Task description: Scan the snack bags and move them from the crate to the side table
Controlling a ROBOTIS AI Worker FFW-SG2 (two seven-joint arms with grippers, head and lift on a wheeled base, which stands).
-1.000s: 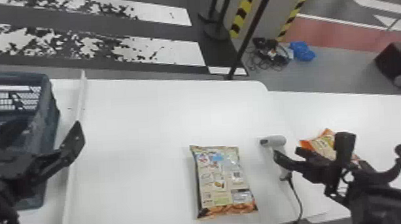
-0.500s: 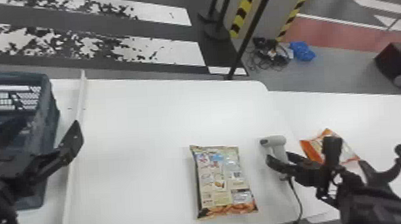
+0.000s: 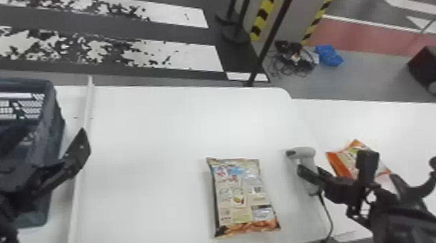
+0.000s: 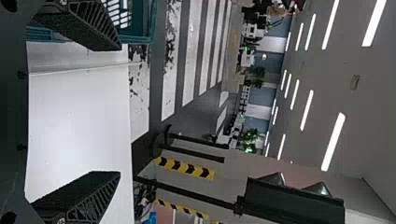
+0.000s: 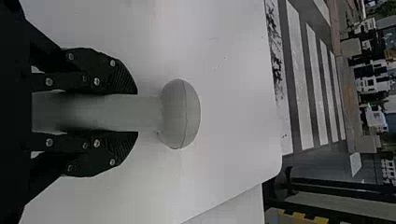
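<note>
Broad white stripes [image 3: 174,57], blotched with black, crossed the dark floor beyond a white counter [image 3: 151,144]. Cables [image 3: 292,62] lay in a tangle on the floor beside something blue [image 3: 327,55], near the foot of a column with yellow-and-black striped edges. Toward the left end of the counter ran a raised white strip [image 3: 88,101], and past it sat a dark blue-green plastic crate [image 3: 52,128] with slotted walls.

The left pincer [image 3: 52,133] was over the crate's near right part; in the left wrist view this left pincer [image 4: 117,111] was spread wide and empty. The right pincer [image 3: 311,176] was near the counter's right edge, closed on the handle of a light grey handheld scanner [image 3: 304,152]. In the right wrist view, that right pincer [image 5: 137,113] had one finger on each side of the handle, with the rounded scanner head past the fingertips. A dark cord [image 3: 328,216] trailed from the handle.

One snack bag [image 3: 241,200], its back panel covered in small printed blocks, lay flat on the counter between the strip and the scanner. An orange snack bag [image 3: 340,161] lay on the white side counter [image 3: 388,121], partly hidden by the right arm.
</note>
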